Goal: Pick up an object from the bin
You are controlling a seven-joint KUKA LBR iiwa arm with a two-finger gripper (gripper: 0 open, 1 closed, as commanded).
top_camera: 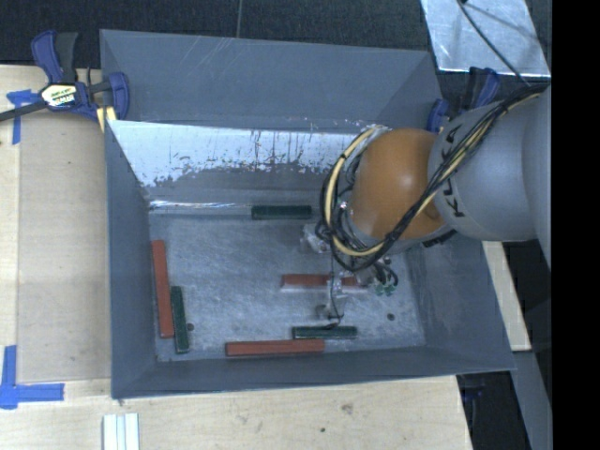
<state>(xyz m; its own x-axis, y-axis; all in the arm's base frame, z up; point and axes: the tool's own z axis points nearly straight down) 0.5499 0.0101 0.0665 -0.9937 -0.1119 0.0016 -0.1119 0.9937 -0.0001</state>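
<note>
I have the gripper (332,309) low between a reddish bar (302,280) and a dark green bar (323,332), though I can't tell how far open it is.

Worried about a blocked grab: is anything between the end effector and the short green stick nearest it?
Nothing visible does. The end effector hangs right at the short green stick. A brown stick lies close on the far side, not across the green one.

light: moderate, even, from above | glare: pale streaked band across the far wall of the bin (234,153), brightest toward the left | sheen: soft highlight on the orange cover (398,181) of the arm (506,176) | shadow: darker floor beneath the arm at right; far surround nearly black
</note>
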